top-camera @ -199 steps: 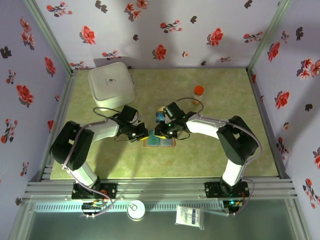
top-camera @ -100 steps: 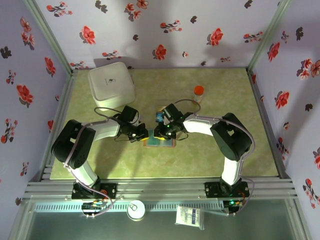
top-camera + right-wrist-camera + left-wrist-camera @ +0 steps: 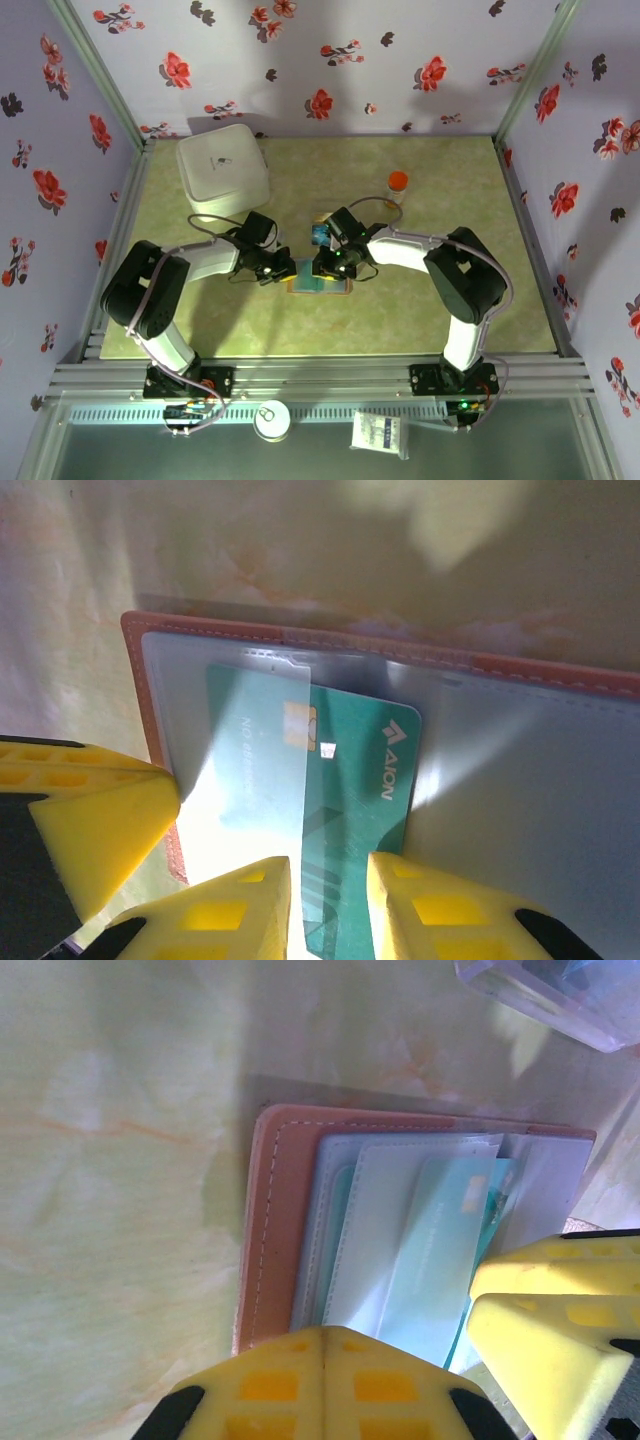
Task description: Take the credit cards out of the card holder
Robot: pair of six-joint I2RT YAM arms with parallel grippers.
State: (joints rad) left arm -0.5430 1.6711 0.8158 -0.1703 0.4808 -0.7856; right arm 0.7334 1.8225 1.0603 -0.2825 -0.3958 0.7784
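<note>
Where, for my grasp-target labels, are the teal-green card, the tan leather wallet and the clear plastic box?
Teal-green plastic card (image 3: 352,815): right wrist view, its exposed face below the logo.
Tan-brown leather bifold wallet (image 3: 272,1230): left wrist view, its stitched outer border.
Clear plastic box (image 3: 545,995): left wrist view, its see-through wall.

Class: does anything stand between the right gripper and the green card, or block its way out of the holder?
Nothing visible does. The right gripper is at the exposed end of the teal-green card. Part of it lies under the clear pocket of the card holder.
</note>
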